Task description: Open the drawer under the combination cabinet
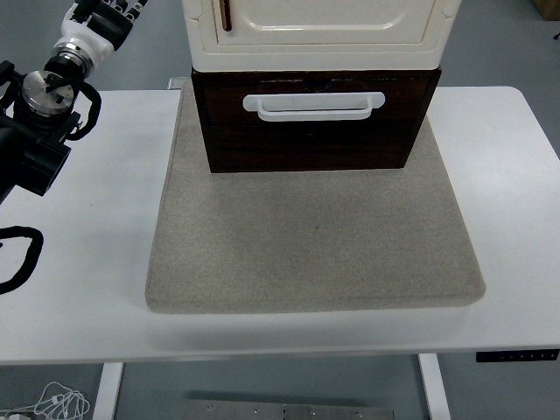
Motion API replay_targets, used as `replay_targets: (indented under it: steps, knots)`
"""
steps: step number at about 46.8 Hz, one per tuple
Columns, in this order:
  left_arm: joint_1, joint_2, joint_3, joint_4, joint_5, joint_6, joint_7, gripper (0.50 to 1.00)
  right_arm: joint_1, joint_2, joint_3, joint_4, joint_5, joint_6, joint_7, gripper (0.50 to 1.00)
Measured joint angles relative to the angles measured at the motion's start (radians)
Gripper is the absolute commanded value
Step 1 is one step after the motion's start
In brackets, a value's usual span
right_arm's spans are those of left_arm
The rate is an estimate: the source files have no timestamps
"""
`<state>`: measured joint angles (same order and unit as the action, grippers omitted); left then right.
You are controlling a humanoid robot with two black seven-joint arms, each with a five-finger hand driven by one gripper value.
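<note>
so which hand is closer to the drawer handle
Left. The left hand is raised at the top left corner, up and to the left of the drawer handle, not touching it. The right hand is not in view at all.

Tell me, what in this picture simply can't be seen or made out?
- Left robot hand, head view: fingers cut off by the top edge.
- Right arm: out of view.
- Cream upper cabinet: top cropped by the edge.
- Dark brown wooden drawer with white plastic handle: contents hidden by its closed front.
</note>
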<state>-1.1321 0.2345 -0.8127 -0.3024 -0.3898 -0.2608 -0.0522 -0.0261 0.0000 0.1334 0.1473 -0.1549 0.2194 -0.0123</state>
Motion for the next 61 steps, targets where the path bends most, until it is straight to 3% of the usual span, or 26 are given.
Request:
replay_targets:
  steps: [45,61]
  knots:
    - [-0.008,0.027,0.003,0.014,0.005,-0.021,0.000,1.000,0.000,0.000,0.000,0.000,0.000,0.000,0.000,0.926]
    - [-0.065,0.129,0.003,0.007,0.028,-0.020,-0.002,1.000,0.000,0.000,0.000,0.000,0.000,0.000,0.000,0.926]
